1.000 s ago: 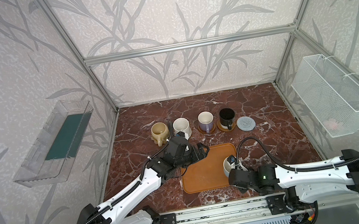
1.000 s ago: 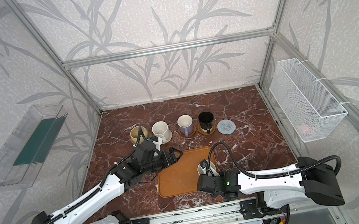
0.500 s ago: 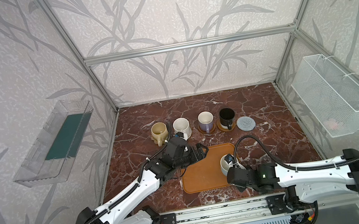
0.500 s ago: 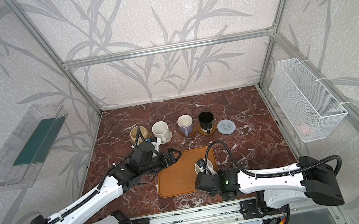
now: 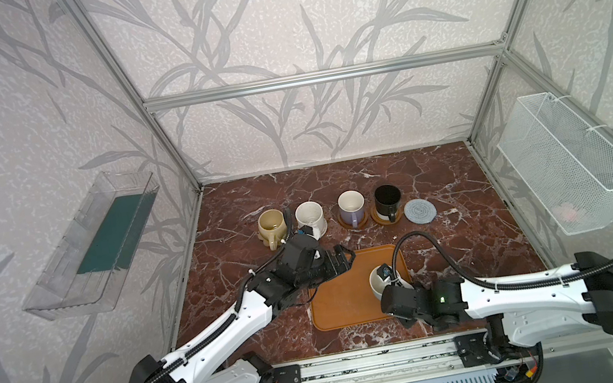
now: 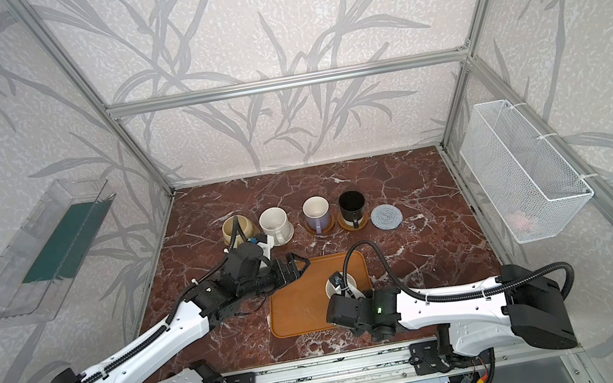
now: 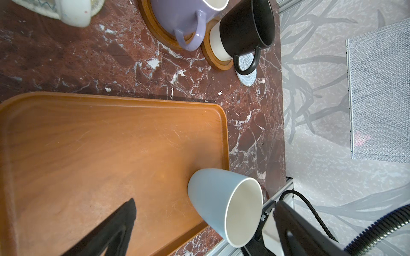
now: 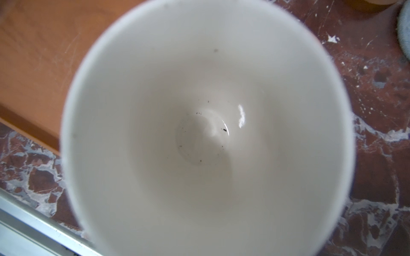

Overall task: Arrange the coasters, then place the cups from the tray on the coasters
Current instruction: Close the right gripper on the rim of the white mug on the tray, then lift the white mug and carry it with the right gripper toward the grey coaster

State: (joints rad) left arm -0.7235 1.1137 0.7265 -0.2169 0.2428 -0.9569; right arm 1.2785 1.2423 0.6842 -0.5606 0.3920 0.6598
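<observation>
The light blue cup (image 5: 378,281) (image 7: 213,195) leans tilted at the near right edge of the orange-brown tray (image 5: 341,309) (image 7: 88,144). My right gripper (image 5: 389,286) is shut on its near side, its fingers hidden; the cup's white inside (image 8: 206,133) fills the right wrist view. My left gripper (image 5: 343,258) (image 7: 205,201) hangs open and empty over the tray's far left corner. In the back row, the beige cup (image 5: 271,222), white cup (image 5: 309,214), lavender cup (image 5: 350,204) and black cup (image 5: 387,199) stand on coasters. The grey-blue coaster (image 5: 420,210) (image 7: 247,77) is bare.
A white wire basket (image 5: 569,161) hangs on the right wall and a clear plastic bin (image 5: 94,245) on the left wall. An aluminium rail (image 5: 367,363) runs along the table's front edge. The right arm's black cable (image 5: 413,238) loops above the tray's right rim.
My right gripper has closed on the light blue cup, which has tipped and shifted slightly left on the tray. The left arm has barely moved.
</observation>
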